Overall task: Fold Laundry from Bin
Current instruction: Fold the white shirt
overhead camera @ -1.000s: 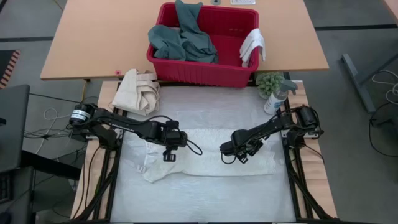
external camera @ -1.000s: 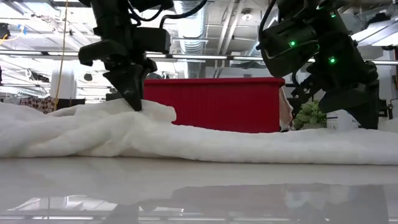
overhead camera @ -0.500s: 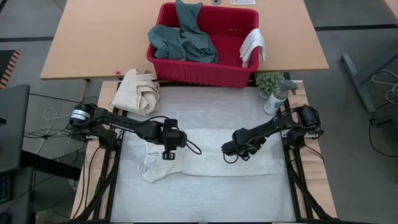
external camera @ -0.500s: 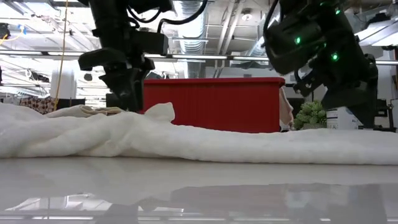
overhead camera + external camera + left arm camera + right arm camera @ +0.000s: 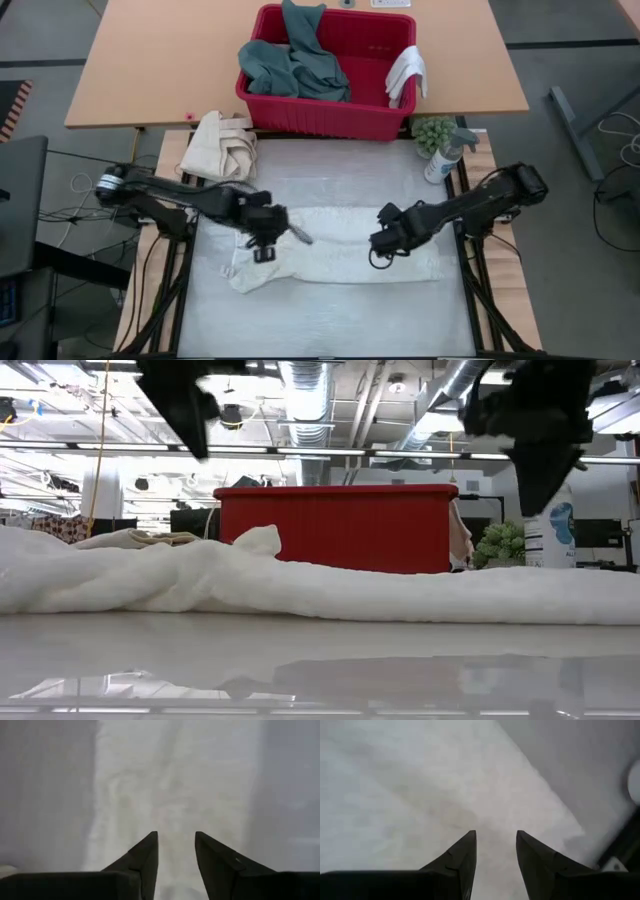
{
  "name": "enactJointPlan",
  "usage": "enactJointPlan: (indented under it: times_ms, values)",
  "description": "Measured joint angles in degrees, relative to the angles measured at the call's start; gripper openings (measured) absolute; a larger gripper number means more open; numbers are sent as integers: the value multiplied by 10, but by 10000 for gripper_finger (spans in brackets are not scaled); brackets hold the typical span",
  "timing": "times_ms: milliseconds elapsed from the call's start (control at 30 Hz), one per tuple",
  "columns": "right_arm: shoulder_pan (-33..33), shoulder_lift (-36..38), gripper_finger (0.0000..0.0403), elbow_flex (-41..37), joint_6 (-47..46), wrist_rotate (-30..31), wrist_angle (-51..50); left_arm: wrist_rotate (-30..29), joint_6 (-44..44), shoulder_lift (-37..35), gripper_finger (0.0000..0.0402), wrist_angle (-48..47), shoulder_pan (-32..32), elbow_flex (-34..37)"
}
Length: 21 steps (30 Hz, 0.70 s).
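The white towel (image 5: 340,248) lies lengthwise across the middle of the padded table, bunched at its left end (image 5: 150,565). My left gripper (image 5: 261,252) hovers open above the towel's left part (image 5: 175,834). My right gripper (image 5: 383,252) hovers open above its right part (image 5: 495,832). In the low view both the left gripper (image 5: 192,430) and the right gripper (image 5: 538,490) hang well clear of the cloth. The red bin (image 5: 300,115) stands at the far edge, holding the teal-green garment (image 5: 295,65), with a small white cloth (image 5: 407,72) draped over its right rim.
A cream canvas cloth (image 5: 222,148) lies bundled at the far left corner of the pad. A spray bottle (image 5: 443,160) and a small green plant (image 5: 432,132) stand at the far right. The pad's near strip (image 5: 330,320) lies bare in front of the towel.
Both grippers have risen off the towel. The left one has opened and let go of the towel's raised fold, which has sunk back into a small peak. The towel otherwise lies where it was.
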<state>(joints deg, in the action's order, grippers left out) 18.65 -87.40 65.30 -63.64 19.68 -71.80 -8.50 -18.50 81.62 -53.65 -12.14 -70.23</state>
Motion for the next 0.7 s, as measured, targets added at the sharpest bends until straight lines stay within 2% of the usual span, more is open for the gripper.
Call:
enactJointPlan:
  times_ms: [67, 167, 300, 367, 467, 700]
  values:
    - [23, 10, 163, 0, 11, 24, 18, -23, -69, -45, 101, 17, -52, 18]
    - [57, 13, 163, 0, 25, 39, 35, -114, -210, -106, 80, 54, -158, 61]
    - [88, 0, 163, 0, 25, 41, 35, -199, -377, -132, 73, 134, -306, 130]
    - [100, -9, 164, 0, 19, 45, 38, -232, -442, -123, 77, 183, -361, 160]
    - [109, -20, 172, 0, 18, 52, 46, -245, -507, -82, 88, 223, -407, 184]
    - [117, -48, 231, 0, 17, 72, 70, -243, -551, 27, 150, 263, -450, 191]
